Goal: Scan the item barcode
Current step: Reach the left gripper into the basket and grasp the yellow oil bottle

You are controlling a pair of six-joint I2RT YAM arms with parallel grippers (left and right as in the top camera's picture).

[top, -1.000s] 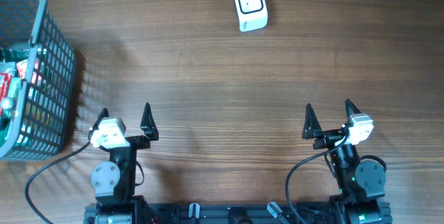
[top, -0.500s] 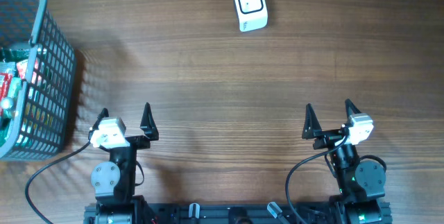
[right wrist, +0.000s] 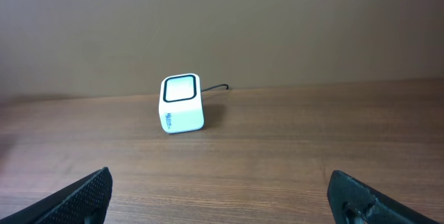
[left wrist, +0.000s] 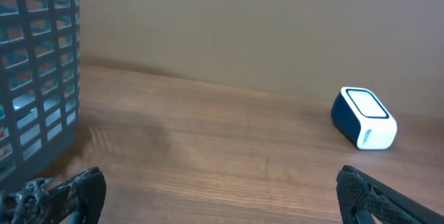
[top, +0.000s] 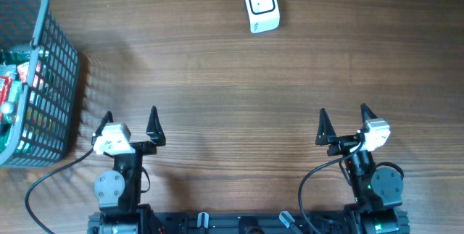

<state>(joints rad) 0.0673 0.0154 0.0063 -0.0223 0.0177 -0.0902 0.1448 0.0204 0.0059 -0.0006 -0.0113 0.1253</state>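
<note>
A white barcode scanner (top: 261, 6) with a dark-rimmed window stands at the far middle of the wooden table; it also shows in the left wrist view as the scanner (left wrist: 363, 117) and in the right wrist view as the scanner (right wrist: 182, 103). Packaged items (top: 13, 82) lie inside a grey-blue wire basket (top: 51, 60) at the left edge; their barcodes do not show. My left gripper (top: 131, 120) stands open near the front left, just right of the basket. My right gripper (top: 342, 119) is open at the front right. Both hold nothing, as the left gripper (left wrist: 222, 195) and right gripper (right wrist: 220, 195) show over bare wood.
The basket wall (left wrist: 35, 78) rises close to my left gripper's left side. A thin cable (right wrist: 216, 87) runs back from the scanner. The table's far edge meets a plain wall.
</note>
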